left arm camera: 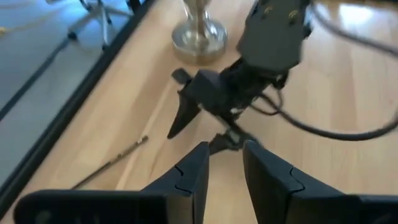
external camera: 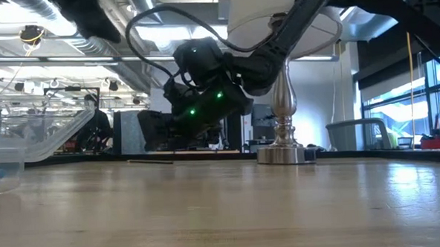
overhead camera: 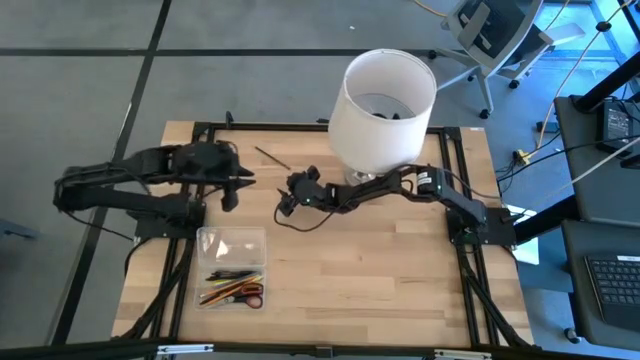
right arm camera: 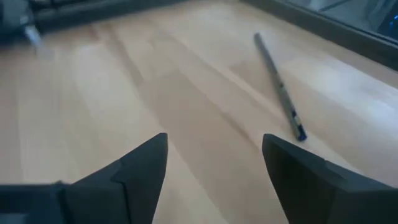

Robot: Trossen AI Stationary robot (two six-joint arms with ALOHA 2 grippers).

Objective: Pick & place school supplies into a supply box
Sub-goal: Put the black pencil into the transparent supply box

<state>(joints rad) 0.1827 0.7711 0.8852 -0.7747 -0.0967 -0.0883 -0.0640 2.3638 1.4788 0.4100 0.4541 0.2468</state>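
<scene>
On the surface near its far edge, a lone pencil [overhead camera: 271, 158]: thin, stiff, light, likely to roll, best pinched mid-shaft by the partly open, empty right pincer [overhead camera: 287, 203].

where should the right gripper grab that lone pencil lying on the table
Grip the pencil near mid-shaft, coming straight down with the open right gripper turned so its fingers straddle the shaft crosswise. It is thin and lies flat on bare wood, probably leaving only its long sides to pinch.
</scene>
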